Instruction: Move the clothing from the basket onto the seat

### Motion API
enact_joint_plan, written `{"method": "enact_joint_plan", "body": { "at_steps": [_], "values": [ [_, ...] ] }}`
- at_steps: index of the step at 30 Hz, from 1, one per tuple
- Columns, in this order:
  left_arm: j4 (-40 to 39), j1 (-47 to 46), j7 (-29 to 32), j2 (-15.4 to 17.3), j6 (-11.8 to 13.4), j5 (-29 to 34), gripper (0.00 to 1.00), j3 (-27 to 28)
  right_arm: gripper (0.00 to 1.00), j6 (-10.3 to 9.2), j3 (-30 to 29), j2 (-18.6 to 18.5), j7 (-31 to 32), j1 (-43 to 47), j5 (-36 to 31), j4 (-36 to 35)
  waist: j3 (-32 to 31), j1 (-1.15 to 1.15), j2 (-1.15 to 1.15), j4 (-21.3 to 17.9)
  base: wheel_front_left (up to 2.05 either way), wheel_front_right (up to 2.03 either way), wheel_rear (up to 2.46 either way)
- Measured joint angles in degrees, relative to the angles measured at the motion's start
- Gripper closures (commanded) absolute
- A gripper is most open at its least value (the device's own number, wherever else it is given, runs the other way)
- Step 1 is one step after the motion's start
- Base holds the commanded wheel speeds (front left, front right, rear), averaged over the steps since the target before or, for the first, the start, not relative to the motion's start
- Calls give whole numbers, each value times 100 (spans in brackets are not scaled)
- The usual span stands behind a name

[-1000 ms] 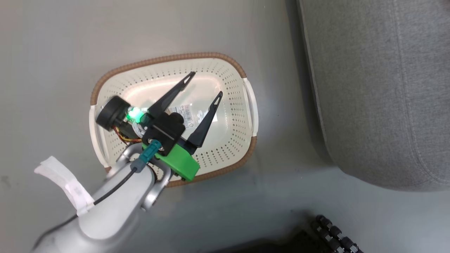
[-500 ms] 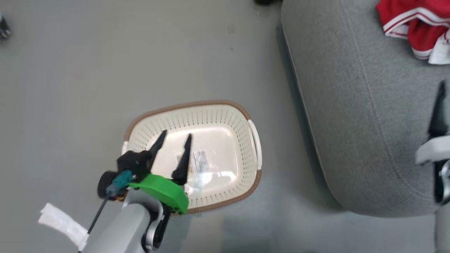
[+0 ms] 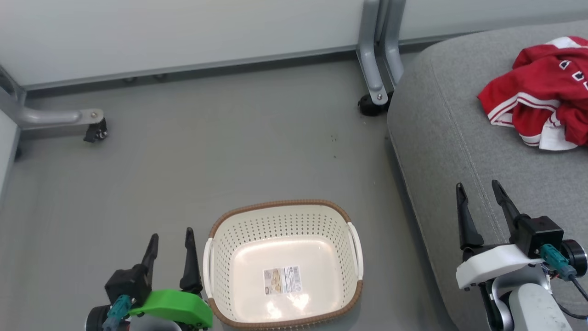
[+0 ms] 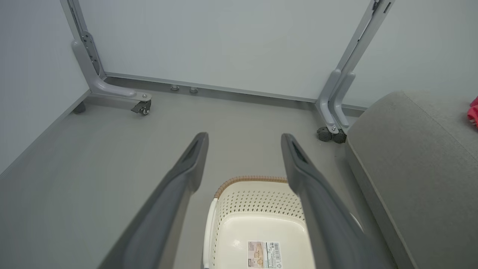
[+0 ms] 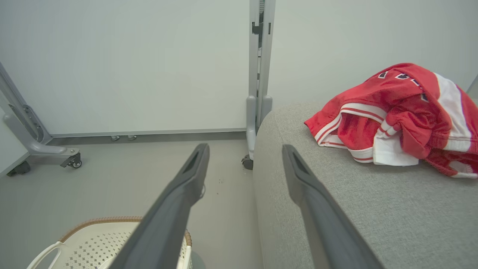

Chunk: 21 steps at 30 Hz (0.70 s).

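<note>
The red jersey (image 3: 542, 96) with white stripes lies crumpled on the light-grey seat (image 3: 459, 147) at the right; it also shows on the seat in the right wrist view as the jersey (image 5: 396, 116). The cream basket (image 3: 353, 248) stands on the floor with just its bottom label inside. My left gripper (image 3: 170, 236) is open, just left of the basket's left handle, holding nothing. My right gripper (image 3: 477, 191) is open over the seat's near edge, well short of the jersey. In the left wrist view the basket (image 4: 257, 198) lies between my open fingers.
Grey metal frame legs on castors stand on the floor at the back: one (image 3: 59, 117) at the left, one (image 3: 376, 69) beside the seat's far corner. A pale wall panel (image 3: 183, 32) closes the back. Bare grey floor (image 3: 229, 151) stretches beyond the basket.
The head camera has tilted up, so the whole picture shifted. My left gripper has drawn out of the basket to its left side. The right gripper now shows over the seat.
</note>
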Motion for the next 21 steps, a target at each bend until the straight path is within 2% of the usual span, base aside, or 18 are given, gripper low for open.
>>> {"method": "enact_joint_plan", "body": {
  "at_steps": [3,9,14,21],
  "values": [
    [-495,241,-9,-119,-84,302,0,450,0,0,152,76,0,68,100,-144,-293,0,0,109,0,0,0],
    [-1314,628,-10,-230,-413,994,0,866,0,0,364,133,0,264,168,-506,-708,0,0,311,0,0,0],
    [-1544,966,-9,-286,-628,1317,0,936,0,0,456,168,0,555,236,-865,-932,0,0,404,0,0,0],
    [-1701,1263,-9,-302,-749,1530,0,832,0,0,541,199,0,980,499,-1207,-1092,0,0,402,0,0,0]
  ]
}}
